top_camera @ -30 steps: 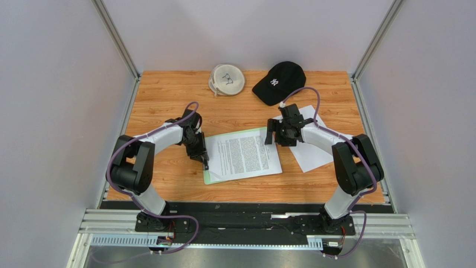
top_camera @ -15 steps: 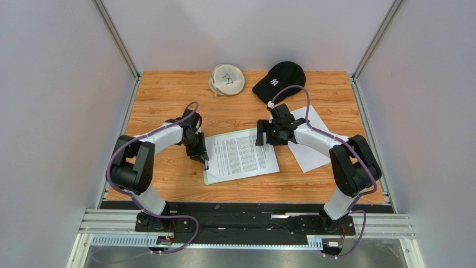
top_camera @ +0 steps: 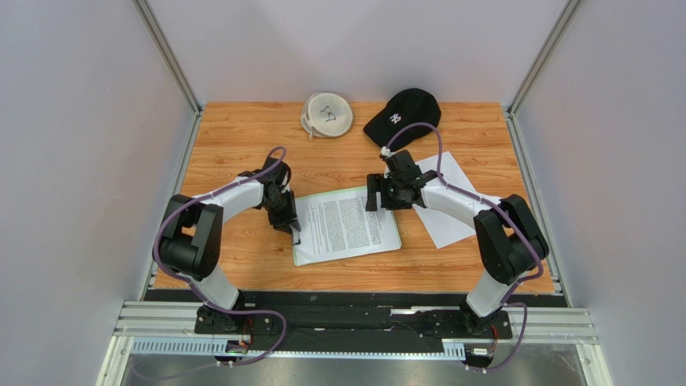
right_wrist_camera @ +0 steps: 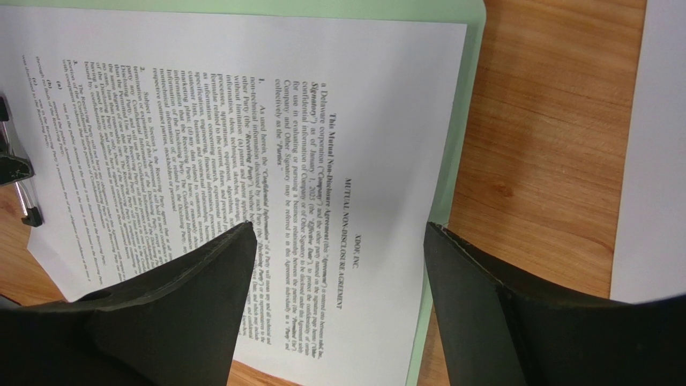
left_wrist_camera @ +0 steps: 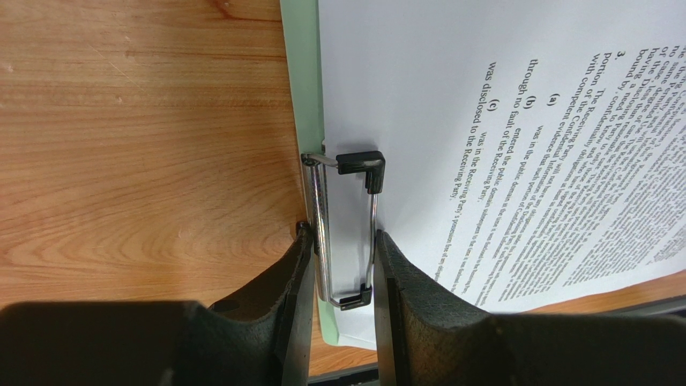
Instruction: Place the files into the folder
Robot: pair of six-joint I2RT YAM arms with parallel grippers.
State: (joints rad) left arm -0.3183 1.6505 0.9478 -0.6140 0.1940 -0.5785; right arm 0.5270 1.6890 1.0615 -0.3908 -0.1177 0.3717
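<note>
The mint-green folder (top_camera: pixel 299 256) lies flat in the middle of the table. A printed sheet (top_camera: pixel 348 224) lies text up on it. My left gripper (top_camera: pixel 294 231) is shut on the folder's metal clip (left_wrist_camera: pixel 346 233), one finger on each side of its wire handle. The sheet's short edge reaches the clip's silver bar (left_wrist_camera: pixel 320 217). My right gripper (top_camera: pixel 381 194) is open just above the sheet's other end (right_wrist_camera: pixel 346 201), its fingers (right_wrist_camera: pixel 233 257) astride the heading. The folder's edge (right_wrist_camera: pixel 451 161) shows beside the sheet. A second, blank sheet (top_camera: pixel 451 211) lies to the right, under my right arm.
A black cap (top_camera: pixel 402 117) and a round white case (top_camera: pixel 328 114) sit at the back of the table. The blank sheet also shows at the right edge of the right wrist view (right_wrist_camera: pixel 652 145). Metal frame posts stand at both back corners.
My right gripper has moved left and the printed sheet has slid left with it, further onto the folder toward the clip. My left gripper has stayed on the clip.
</note>
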